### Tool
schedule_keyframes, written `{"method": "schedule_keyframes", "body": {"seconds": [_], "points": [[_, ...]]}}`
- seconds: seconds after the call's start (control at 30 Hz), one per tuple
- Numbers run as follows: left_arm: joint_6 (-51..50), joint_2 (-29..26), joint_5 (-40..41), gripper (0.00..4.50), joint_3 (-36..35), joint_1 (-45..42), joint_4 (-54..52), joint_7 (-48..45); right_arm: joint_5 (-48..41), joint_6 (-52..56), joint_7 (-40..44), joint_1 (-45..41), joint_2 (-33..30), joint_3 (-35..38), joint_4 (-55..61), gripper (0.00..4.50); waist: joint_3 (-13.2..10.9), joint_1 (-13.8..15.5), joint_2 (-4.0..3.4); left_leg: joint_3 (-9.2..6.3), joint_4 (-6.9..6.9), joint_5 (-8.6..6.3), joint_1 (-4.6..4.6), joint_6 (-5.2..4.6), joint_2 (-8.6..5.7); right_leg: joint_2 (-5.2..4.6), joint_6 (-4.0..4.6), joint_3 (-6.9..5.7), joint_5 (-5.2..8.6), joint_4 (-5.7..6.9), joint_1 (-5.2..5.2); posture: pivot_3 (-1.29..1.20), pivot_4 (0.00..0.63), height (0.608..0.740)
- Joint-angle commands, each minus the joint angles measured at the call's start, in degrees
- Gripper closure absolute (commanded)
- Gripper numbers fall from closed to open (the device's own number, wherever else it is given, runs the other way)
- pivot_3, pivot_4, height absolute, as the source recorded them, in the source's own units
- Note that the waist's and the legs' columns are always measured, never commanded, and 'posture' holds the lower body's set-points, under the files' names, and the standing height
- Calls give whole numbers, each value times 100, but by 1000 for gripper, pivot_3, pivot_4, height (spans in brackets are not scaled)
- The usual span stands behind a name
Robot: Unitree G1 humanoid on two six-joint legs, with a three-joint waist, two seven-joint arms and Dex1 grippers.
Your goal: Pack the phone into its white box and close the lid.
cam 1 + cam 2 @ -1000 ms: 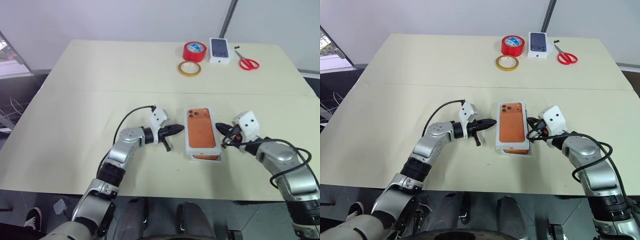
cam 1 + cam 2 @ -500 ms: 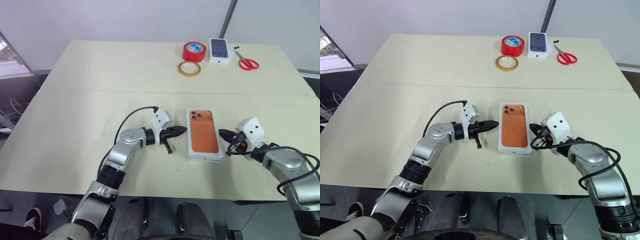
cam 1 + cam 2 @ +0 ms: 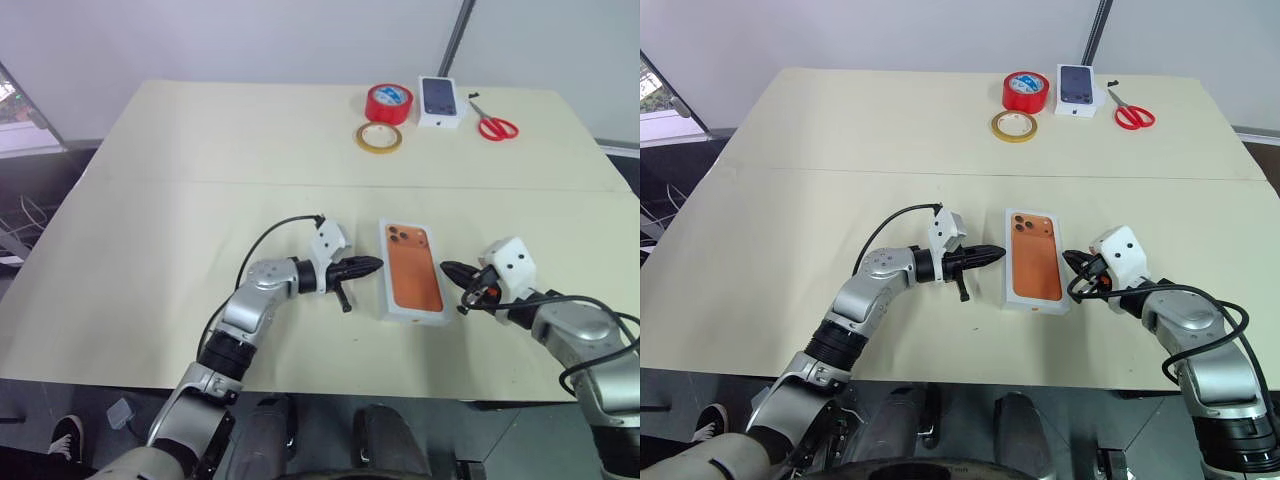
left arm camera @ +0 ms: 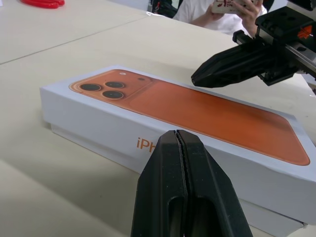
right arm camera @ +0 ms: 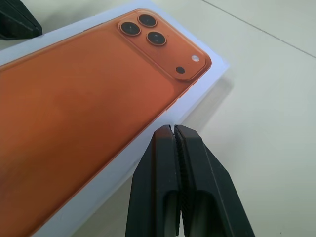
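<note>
A closed white phone box (image 3: 412,283) lies flat on the cream counter (image 3: 150,220), between the robot's two claws. What faces up is its lid (image 4: 148,106), white along the sides, with a copper-orange picture of a phone's back covering most of the top. A wide orange bar with three round lenses at its left end runs across the end of the picture farthest from the robot. Part of an orange word is printed on the lid's long side facing the left claw, partly hidden by that claw. Below the lid a thin white edge of the bottom tray (image 4: 89,145) shows, so the lid sits down over it. The phone itself cannot be seen.

The left claw (image 3: 374,264) lies level just beside the box's left long side, its tip pointing at that side, its two black fingers pressed together on nothing. The right claw (image 3: 450,270) sits just off the box's right long side, pointing back at it, fingers likewise pressed together and holding nothing. Neither tip clearly touches the box.

Well beyond both claws, at the counter's far edge, are a red tape roll (image 3: 389,103), a flat yellowish tape ring (image 3: 379,137), a small white box printed with a dark phone (image 3: 440,100), and red-handled scissors (image 3: 495,126).
</note>
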State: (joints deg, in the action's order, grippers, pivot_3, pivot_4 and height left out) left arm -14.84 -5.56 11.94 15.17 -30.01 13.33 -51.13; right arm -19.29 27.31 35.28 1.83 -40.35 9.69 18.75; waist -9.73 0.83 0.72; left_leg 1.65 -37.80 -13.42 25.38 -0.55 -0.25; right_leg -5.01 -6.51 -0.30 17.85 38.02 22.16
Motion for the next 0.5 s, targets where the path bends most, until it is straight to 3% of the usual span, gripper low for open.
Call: {"method": "schedule_keyframes", "body": {"seconds": [0.03, 0.27, 0.5], "points": [[-1, -10, 54, 4500, 43, 24, -270, -30, -40, -79, 59, 62, 16, 104, 311, 4375, 0, -5, 0, 0, 0, 0, 0, 0, 0, 0, 0, 0, 0, 0, 0, 0, 150, 728], [-134, -162, 170, 4500, -152, 113, -358, 17, -270, -29, 282, 157, 43, 92, 465, 4375, 0, -11, -1, 0, 0, 0, -1, 0, 2, 2, 0, 0, 0, 1, 1, 0, 150, 728], [-173, -162, 327, 4500, -285, -45, -411, 89, -95, -130, 221, -142, -119, 355, -115, 4375, 0, -2, -1, 0, -6, 0, 0, 0, 2, 2, 0, 0, 0, 2, -1, 0, 150, 728]]}}
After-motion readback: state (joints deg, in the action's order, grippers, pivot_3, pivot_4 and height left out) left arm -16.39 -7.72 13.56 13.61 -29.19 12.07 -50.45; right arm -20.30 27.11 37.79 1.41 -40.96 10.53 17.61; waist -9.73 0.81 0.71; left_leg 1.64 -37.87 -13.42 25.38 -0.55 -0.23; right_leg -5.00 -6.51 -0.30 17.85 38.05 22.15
